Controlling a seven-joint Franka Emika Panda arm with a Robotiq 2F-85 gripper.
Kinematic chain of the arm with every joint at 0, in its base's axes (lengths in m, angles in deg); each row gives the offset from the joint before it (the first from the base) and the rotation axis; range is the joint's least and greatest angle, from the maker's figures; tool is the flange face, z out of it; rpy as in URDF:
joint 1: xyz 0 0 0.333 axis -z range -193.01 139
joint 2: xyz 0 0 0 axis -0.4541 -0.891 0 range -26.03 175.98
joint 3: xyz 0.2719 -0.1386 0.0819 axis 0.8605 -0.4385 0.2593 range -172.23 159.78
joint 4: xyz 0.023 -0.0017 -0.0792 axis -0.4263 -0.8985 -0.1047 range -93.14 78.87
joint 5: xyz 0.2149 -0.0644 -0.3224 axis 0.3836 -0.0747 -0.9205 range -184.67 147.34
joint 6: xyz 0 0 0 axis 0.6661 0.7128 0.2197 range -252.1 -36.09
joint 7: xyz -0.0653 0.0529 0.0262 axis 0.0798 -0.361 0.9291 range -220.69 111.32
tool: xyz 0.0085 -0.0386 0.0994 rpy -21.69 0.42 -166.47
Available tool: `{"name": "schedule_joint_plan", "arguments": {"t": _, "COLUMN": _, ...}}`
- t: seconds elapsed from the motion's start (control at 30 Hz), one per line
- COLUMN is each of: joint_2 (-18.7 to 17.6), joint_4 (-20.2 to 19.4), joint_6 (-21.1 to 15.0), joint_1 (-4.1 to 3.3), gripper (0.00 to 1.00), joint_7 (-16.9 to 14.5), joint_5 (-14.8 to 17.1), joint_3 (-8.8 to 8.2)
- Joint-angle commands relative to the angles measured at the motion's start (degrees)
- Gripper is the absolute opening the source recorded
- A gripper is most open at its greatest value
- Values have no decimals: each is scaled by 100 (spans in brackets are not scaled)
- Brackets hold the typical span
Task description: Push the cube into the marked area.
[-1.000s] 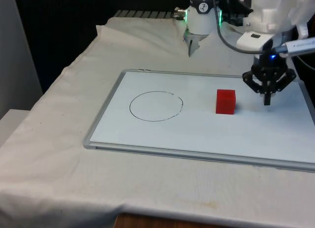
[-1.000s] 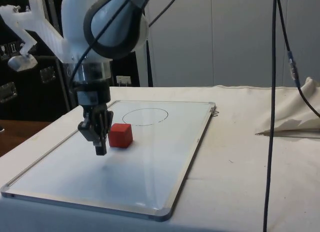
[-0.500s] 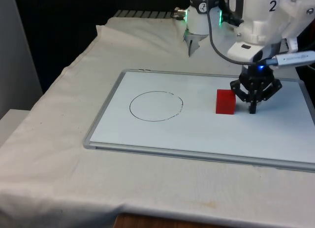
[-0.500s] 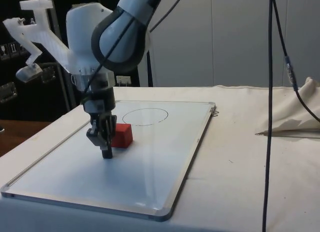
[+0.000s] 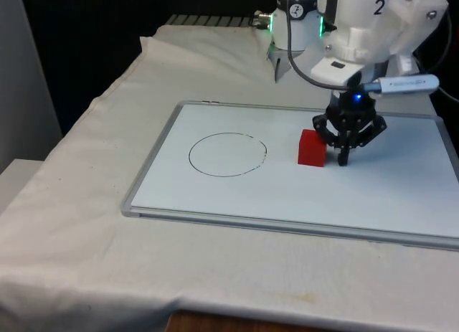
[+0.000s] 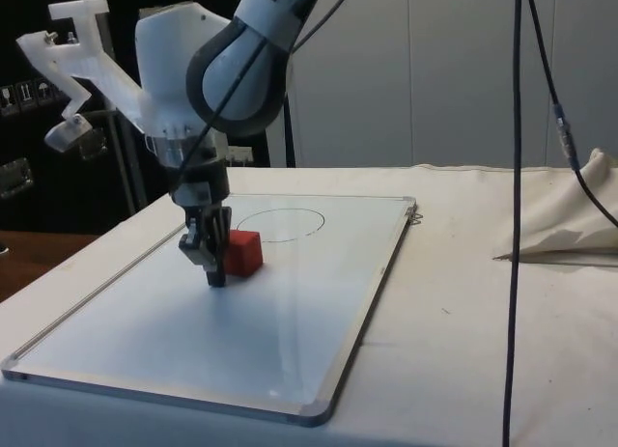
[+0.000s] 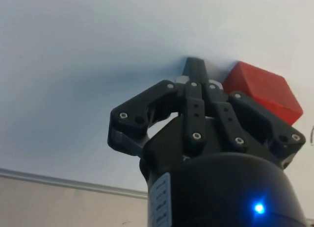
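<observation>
Red cube (image 5: 311, 147) sits on the whiteboard (image 5: 215, 196), on the front view's right of the drawn circle (image 5: 227, 154) and apart from it. We see our end effector (image 5: 343, 160), fingers pressed together holding nothing, touching the cube's far side from the circle.

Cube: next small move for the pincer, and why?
Probably keep pushing toward the front view's left. The shut pincer sits against the red cube on the side away from the drawn circle, and the cube is short of the circle, on bare whiteboard.
</observation>
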Motion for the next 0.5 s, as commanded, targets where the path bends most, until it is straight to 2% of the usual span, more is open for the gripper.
{"name": "schedule_joint_plan", "arguments": {"t": 0.0, "joint_2": 57, "joint_4": -46, "joint_6": 17, "joint_1": 34, "gripper": 0, "joint_7": -52, "joint_5": 11, "joint_3": -6}}
{"name": "schedule_joint_plan", "arguments": {"t": 0.1, "joint_2": 120, "joint_4": -115, "joint_6": 17, "joint_1": 46, "gripper": 0, "joint_7": -86, "joint_5": 17, "joint_3": -46}}
{"name": "schedule_joint_plan", "arguments": {"t": 0.13, "joint_2": 63, "joint_4": -46, "joint_6": 40, "joint_1": 23, "gripper": 0, "joint_7": -52, "joint_5": 0, "joint_3": -63}}
{"name": "schedule_joint_plan", "arguments": {"t": 0.17, "joint_2": 138, "joint_4": -143, "joint_6": 11, "joint_1": 46, "gripper": 0, "joint_7": -86, "joint_5": 23, "joint_3": -52}}
{"name": "schedule_joint_plan", "arguments": {"t": 0.27, "joint_2": 212, "joint_4": -246, "joint_6": 6, "joint_1": 46, "gripper": 0, "joint_7": -92, "joint_5": 23, "joint_3": -63}}
{"name": "schedule_joint_plan", "arguments": {"t": 0.43, "joint_2": 286, "joint_4": -395, "joint_6": -17, "joint_1": 92, "gripper": 0, "joint_7": -138, "joint_5": 23, "joint_3": -92}}
{"name": "schedule_joint_plan", "arguments": {"t": 0.47, "joint_2": 292, "joint_4": -390, "joint_6": 29, "joint_1": 52, "gripper": 0, "joint_7": -86, "joint_5": 0, "joint_3": -109}}
